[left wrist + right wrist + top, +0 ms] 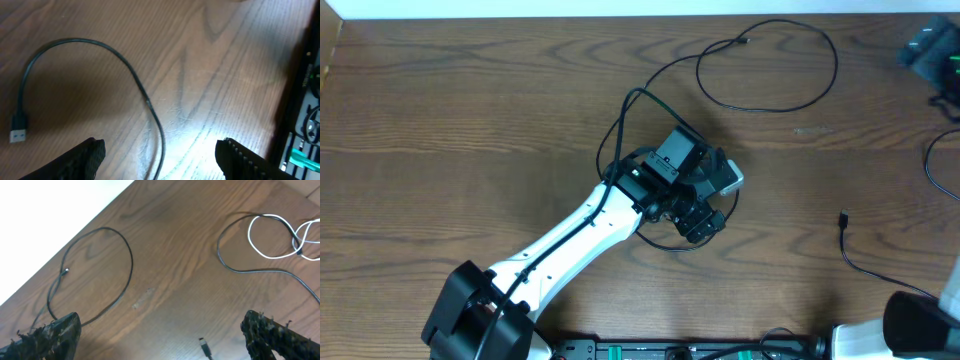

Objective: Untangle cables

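My left gripper (160, 151) hangs with jaws spread, pinching nothing. The black cable (135, 80) runs between them, its plug (18, 131) lying well off to that gripper's side. I'd descend straight and close gently on the cord. My right gripper (161, 321) gapes wide, empty.

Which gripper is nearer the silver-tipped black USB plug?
Left. The left gripper is open over the thin black cable, with the silver-tipped black USB plug lying just to one side. The right gripper is far off by the wooden table's far right corner, and the plug is outside its view.
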